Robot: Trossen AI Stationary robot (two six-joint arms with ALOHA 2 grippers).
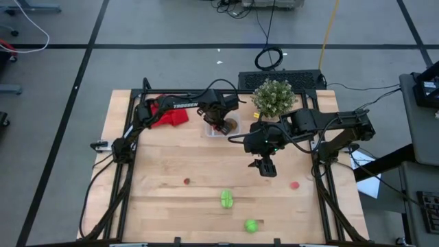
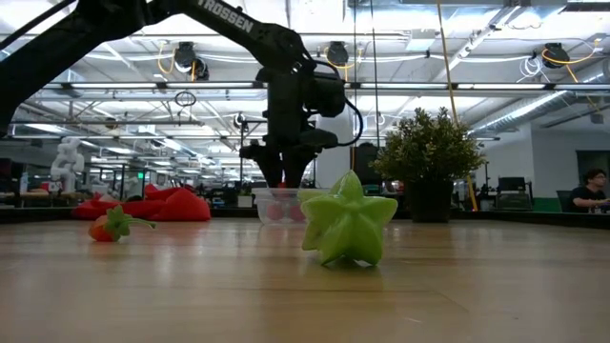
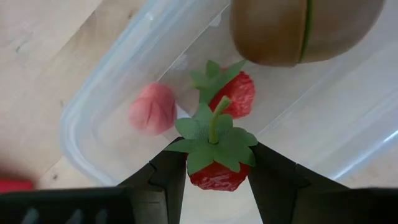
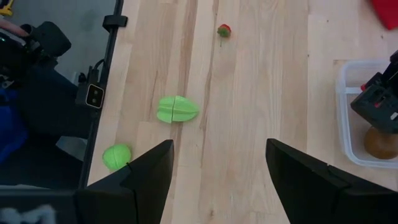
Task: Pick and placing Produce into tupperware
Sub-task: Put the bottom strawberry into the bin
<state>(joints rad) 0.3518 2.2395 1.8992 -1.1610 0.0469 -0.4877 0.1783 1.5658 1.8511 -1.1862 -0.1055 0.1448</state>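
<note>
The clear tupperware stands on the table at the far middle, next to the plant. Inside it lie a brown oval, a red strawberry and a pinkish-red piece. My left gripper points down over the tupperware, shut on another strawberry. My right gripper hangs open high above the table's middle right, holding nothing. On the table lie a strawberry, two green pieces and a red piece. My left gripper pinches the strawberry's red body between its two fingers, which come from above and point down. The green leaf cap and stem face up, away from the tupperware's floor. Whether the berry touches the floor, I cannot tell.
A bushy potted plant stands just right of the tupperware, and a red cloth lies to its left. In the low view the star-shaped green piece sits near the front edge. Bare wood lies between the loose pieces.
</note>
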